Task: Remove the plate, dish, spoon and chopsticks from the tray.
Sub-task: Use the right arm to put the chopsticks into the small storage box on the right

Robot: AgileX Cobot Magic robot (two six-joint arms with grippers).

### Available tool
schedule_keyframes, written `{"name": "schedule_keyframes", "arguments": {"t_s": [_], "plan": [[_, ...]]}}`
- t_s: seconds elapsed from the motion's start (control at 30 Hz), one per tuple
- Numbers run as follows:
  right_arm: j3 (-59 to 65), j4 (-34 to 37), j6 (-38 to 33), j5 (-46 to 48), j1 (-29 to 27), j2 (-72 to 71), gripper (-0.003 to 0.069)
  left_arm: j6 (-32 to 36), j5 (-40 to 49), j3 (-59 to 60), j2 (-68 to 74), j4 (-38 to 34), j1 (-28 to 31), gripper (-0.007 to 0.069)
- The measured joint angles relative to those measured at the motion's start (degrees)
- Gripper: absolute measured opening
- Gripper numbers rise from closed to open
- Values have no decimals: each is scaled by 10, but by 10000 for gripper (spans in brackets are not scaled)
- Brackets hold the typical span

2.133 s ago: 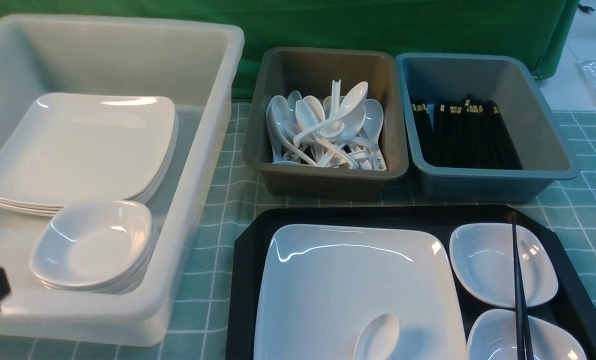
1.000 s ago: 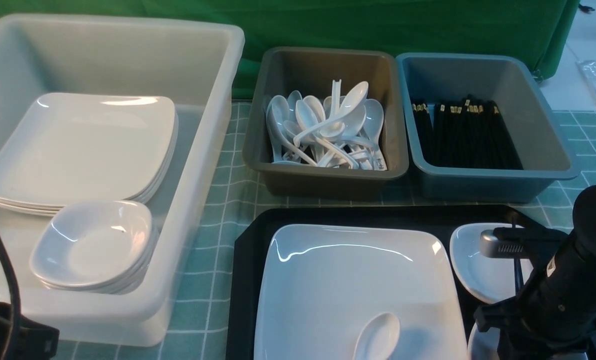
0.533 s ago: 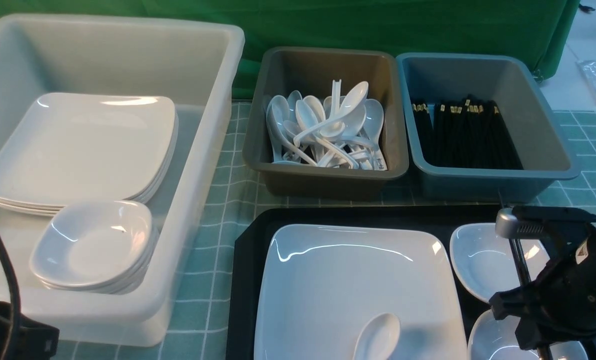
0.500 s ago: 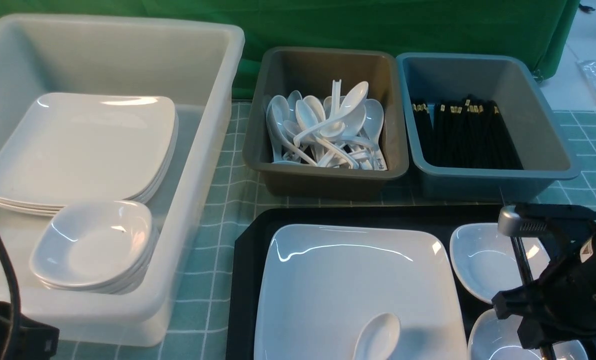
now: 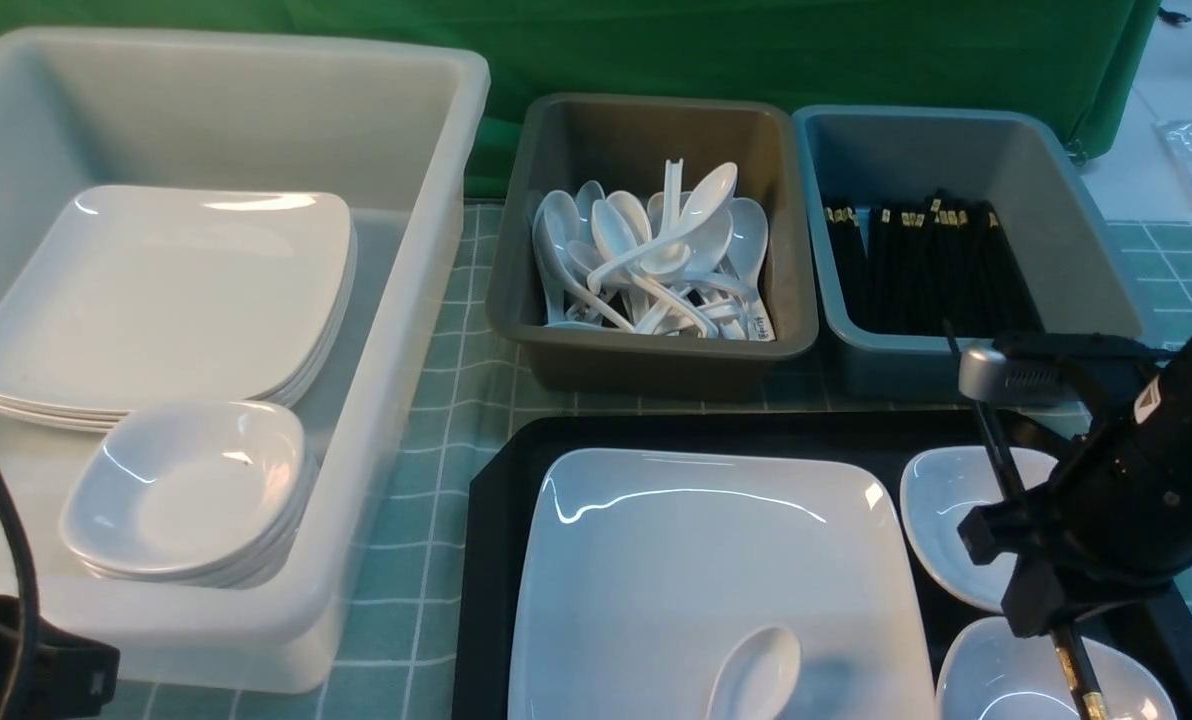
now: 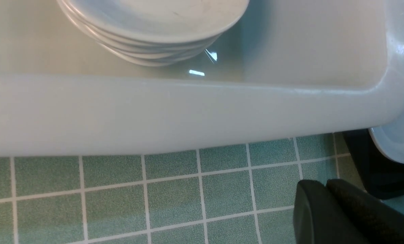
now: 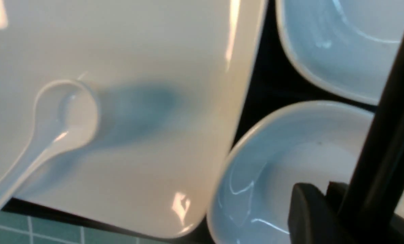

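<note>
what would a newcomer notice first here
The right hand, at the right edge of the front view, grips the black chopsticks, which slant over the small white dishes on the black tray. Beside them the big white plate fills most of the tray, with a white spoon on its near part. Behind stand a grey tub of spoons, a blue tub of black sticks and, on the left, a large white tub of plates.

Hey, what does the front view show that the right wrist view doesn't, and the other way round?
Only the front view: the white tub with stacked plates, the grey tub of spare spoons, and the blue tub of spare chopsticks. Only the right wrist view: the handle of the spoon, running out to the edge of the plate. Both: plate, spoon, two small dishes, and the chopsticks clamped in the right gripper.
</note>
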Motion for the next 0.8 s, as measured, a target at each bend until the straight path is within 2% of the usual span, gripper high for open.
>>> {"name": "schedule_keyframes", "arguments": {"t_s": [0.17,0.33,0.4,0.57,0.8], "plan": [[-83,40,-21,36,-19,28,77,0,0,0,0,-3,0,17],[-193,105,-53,94,-83,79,77,1,5,0,0,-7,0,17],[-286,143,-60,117,-123,132,77,1,12,0,0,-13,0,17],[-445,192,-27,115,-165,234,77,1,13,0,0,-22,0,17],[-626,216,39,69,-182,371,77,1,13,0,0,-30,0,17]]}}
